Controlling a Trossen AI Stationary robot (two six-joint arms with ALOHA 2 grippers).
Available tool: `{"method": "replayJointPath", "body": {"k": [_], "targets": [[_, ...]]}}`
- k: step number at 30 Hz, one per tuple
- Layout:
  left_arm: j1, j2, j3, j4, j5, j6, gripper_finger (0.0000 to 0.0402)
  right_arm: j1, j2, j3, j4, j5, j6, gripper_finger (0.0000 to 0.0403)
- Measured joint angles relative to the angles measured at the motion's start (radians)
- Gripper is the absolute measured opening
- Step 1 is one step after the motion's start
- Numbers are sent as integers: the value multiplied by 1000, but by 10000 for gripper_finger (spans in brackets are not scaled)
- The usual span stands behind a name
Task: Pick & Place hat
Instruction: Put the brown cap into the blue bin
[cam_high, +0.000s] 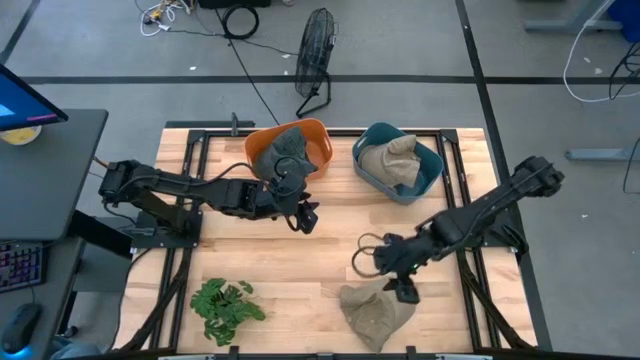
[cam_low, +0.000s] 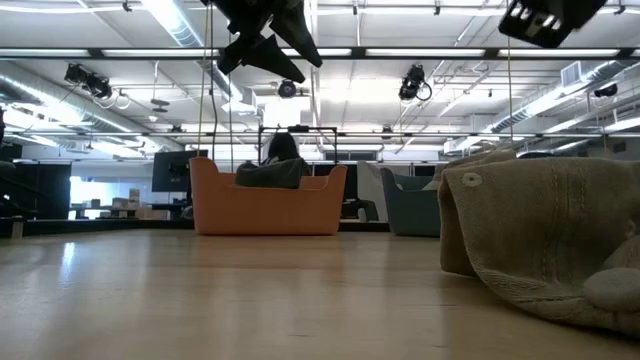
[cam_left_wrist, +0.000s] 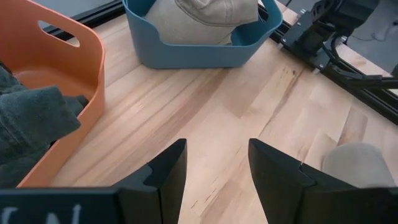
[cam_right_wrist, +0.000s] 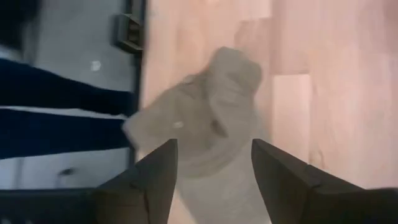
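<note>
A: Where is the hat the task wants?

B: The crumpled tan cloth hat lies on the pale wooden table, at about five o'clock from the table's middle. The right gripper hangs high above its twelve o'clock edge, fingers spread and holding nothing.

A: And the other arm?

B: The left gripper hovers at six o'clock of the orange plastic bin, also spread and empty. A dark grey hat sits in that bin; a beige hat fills the blue plastic bin at its three o'clock.

A: What could go wrong?

B: I judge the limp cloth is the risk. If the fingers close on a loose fold only, the hat may slide out during the lift or drag along the wood. The green leafy sprig at nine o'clock of the hat seems well apart.

A: Anything unclear?

B: The task names no target bin. The low view cuts off the hat's far side, and both grippers are partly cropped there.
</note>
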Motion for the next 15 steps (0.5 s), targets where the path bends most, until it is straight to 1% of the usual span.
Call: {"method": "replayJointPath", "body": {"k": [3, 8, 9, 11, 13, 14, 15], "targets": [[-3, 0, 0, 0, 7, 23, 177, 34, 70, 0, 16, 54, 37, 210], [-3, 0, 0, -7, 27, 31, 177, 85, 189, 0, 19, 101, 40, 210], [-3, 0, 0, -9, 27, 31, 177, 93, 211, 0, 20, 126, 41, 210], [-3, 0, 0, -9, 27, 31, 177, 106, 247, 0, 20, 214, 43, 210], [-3, 0, 0, -14, 27, 31, 177, 108, 274, 0, 33, 282, 76, 209], [-3, 0, 0, -22, 28, 31, 177, 107, 284, 0, 46, 281, 113, 209], [-3, 0, 0, -32, 28, 32, 177, 104, 293, 0, 62, 256, 149, 208]]}}
